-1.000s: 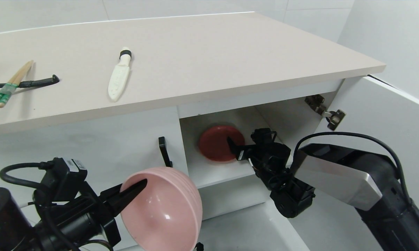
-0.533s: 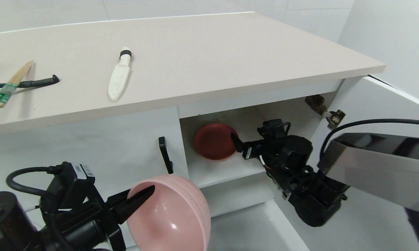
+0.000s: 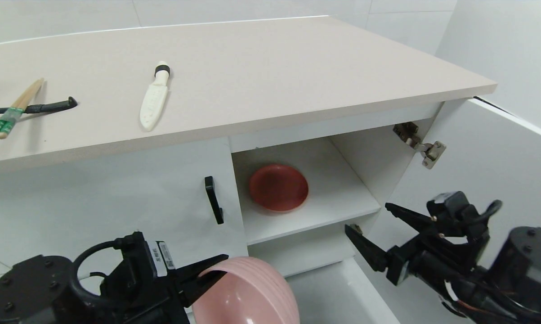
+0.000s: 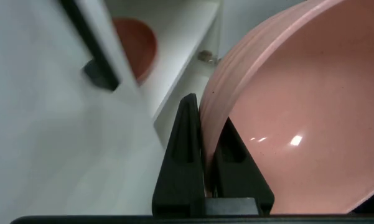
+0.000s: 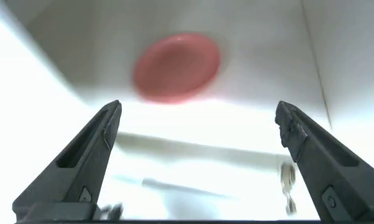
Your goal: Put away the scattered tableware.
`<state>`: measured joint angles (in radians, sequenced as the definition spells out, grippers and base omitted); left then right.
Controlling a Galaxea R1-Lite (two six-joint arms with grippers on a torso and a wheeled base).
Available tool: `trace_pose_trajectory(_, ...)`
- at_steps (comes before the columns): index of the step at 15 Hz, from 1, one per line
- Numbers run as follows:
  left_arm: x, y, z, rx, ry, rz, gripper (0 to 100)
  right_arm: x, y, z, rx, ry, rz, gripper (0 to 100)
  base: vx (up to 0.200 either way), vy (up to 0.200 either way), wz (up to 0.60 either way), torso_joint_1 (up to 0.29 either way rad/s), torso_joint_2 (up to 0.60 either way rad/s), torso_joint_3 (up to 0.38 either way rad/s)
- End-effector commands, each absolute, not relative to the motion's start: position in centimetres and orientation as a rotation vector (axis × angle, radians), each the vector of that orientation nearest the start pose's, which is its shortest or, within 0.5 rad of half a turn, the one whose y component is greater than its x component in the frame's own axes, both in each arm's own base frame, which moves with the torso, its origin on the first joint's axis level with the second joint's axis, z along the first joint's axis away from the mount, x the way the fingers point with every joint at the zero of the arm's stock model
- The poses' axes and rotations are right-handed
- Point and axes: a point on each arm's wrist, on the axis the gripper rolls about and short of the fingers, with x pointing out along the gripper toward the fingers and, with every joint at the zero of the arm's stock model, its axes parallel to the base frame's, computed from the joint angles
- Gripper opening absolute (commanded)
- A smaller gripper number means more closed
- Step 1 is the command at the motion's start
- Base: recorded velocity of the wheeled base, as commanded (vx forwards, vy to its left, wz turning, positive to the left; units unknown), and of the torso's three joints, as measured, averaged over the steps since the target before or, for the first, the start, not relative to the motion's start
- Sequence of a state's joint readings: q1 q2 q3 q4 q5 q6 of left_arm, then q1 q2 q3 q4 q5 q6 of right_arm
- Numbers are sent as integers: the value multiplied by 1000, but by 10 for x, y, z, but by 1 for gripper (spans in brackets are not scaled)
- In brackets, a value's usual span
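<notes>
One red plate (image 3: 278, 193) lies on the shelf inside the cabinet (image 3: 369, 157). One knife (image 3: 154, 96) and two chopsticks (image 3: 14, 109) lie on top of the cabinet. In front of the cabinet, the left gripper (image 3: 209, 274) pinches the rim of one pink bowl (image 3: 252, 292), while the right gripper (image 3: 367, 217) gapes wide and holds nothing.

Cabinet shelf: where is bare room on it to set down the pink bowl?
The white cabinet shelf is bare between the round red plate and the right inner wall, and along its front edge. The plate sits near the shelf's left end, so that side is crowded.
</notes>
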<state>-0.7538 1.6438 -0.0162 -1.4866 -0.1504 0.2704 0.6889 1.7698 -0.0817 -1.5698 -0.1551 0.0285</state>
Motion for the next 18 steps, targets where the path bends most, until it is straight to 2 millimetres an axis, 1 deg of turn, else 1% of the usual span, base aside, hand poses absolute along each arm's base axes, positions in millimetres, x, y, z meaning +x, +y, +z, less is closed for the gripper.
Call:
trace_pose_trajectory(1, 137, -145, 101, 314, 16, -956, 0, 150, 124, 111, -7, 78, 554, 100, 0, 0, 0, 0, 0, 0)
trace_pose_trajectory(3, 154, -177, 100, 397, -56, -892, 0, 149, 122, 118, -11, 38, 546, 100, 0, 0, 0, 0, 0, 0)
trace_pose_trajectory(4, 156, -183, 99, 396, -62, -888, 0, 148, 121, 118, -9, 34, 546, 100, 0, 0, 0, 0, 0, 0)
trace_pose_trajectory(5, 163, -199, 94, 382, -73, -862, 0, 147, 119, 119, -8, 33, 543, 100, 0, 0, 0, 0, 0, 0)
trace_pose_trajectory(6, 171, -208, 86, 398, -56, -839, 0, 149, 117, 119, -8, 33, 528, 100, 0, 0, 0, 0, 0, 0)
trace_pose_trajectory(7, 174, -216, 84, 399, -63, -828, 0, 150, 116, 119, -8, 33, 520, 100, 0, 0, 0, 0, 0, 0)
trace_pose_trajectory(9, 177, -227, 85, 388, -74, -791, 0, 150, 115, 120, -3, 26, 517, 100, 0, 0, 0, 0, 0, 0)
trace_pose_trajectory(10, 183, -233, 87, 382, -89, -740, 0, 150, 115, 121, -2, 20, 517, 100, 0, 0, 0, 0, 0, 0)
trace_pose_trajectory(14, 194, -247, 87, 376, -104, -642, 0, 151, 113, 122, 1, 18, 509, 100, 0, 0, 0, 0, 0, 0)
trace_pose_trajectory(16, 201, -258, 89, 362, -122, -578, 0, 150, 113, 121, -1, 20, 511, 100, 0, 0, 0, 0, 0, 0)
trace_pose_trajectory(17, 204, -261, 91, 358, -137, -553, 0, 150, 113, 121, -1, 22, 511, 100, 0, 0, 0, 0, 0, 0)
trace_pose_trajectory(18, 210, -268, 99, 339, -168, -516, 0, 148, 112, 119, -6, 33, 511, 100, 0, 0, 0, 0, 0, 0)
